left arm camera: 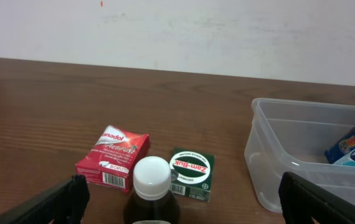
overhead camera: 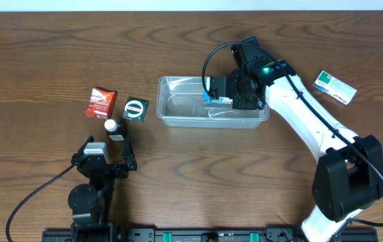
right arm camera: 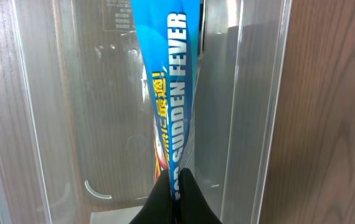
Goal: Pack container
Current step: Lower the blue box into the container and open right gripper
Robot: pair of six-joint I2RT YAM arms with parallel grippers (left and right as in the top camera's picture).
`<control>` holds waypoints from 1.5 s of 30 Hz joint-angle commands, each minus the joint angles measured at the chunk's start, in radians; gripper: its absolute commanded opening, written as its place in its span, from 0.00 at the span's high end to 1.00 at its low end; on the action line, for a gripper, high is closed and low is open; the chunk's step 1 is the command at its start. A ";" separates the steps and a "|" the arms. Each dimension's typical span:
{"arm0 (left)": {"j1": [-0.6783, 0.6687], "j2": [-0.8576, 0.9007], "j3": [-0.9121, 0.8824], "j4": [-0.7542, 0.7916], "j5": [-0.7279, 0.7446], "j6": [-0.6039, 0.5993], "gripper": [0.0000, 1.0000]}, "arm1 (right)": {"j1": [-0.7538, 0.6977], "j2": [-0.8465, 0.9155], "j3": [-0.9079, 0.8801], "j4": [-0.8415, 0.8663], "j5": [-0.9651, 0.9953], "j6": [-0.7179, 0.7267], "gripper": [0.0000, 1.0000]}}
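Container (overhead camera: 178, 113) of clear plastic, standing on the tabletop (overhead camera: 44, 54) right of centre, its long side across the overhead view. Over its far right part hangs the right pincer (overhead camera: 235, 101), clamped on one edge of a blue sachet (right arm camera: 168, 93) that points down between the walls. Whether the sachet's far end touches the floor cannot be told. The left pincer (overhead camera: 109, 149) is apart and holds nothing, with a white-capped bottle (overhead camera: 113, 128) just in front of it. A red packet (overhead camera: 101, 103) and a green box (overhead camera: 135, 109) lie beside the bottle, left of the container. A white box (overhead camera: 334, 87) lies well apart on the right. Judged from its thin see-through walls, the container is light, slightly flexible and smooth, and would probably slide under a sideways push. The rim over a long wall looks the surest place to take hold.
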 commanded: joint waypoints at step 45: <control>0.004 0.000 -0.018 -0.035 0.011 0.005 0.02 | 0.020 -0.006 -0.061 0.036 -0.007 0.055 0.68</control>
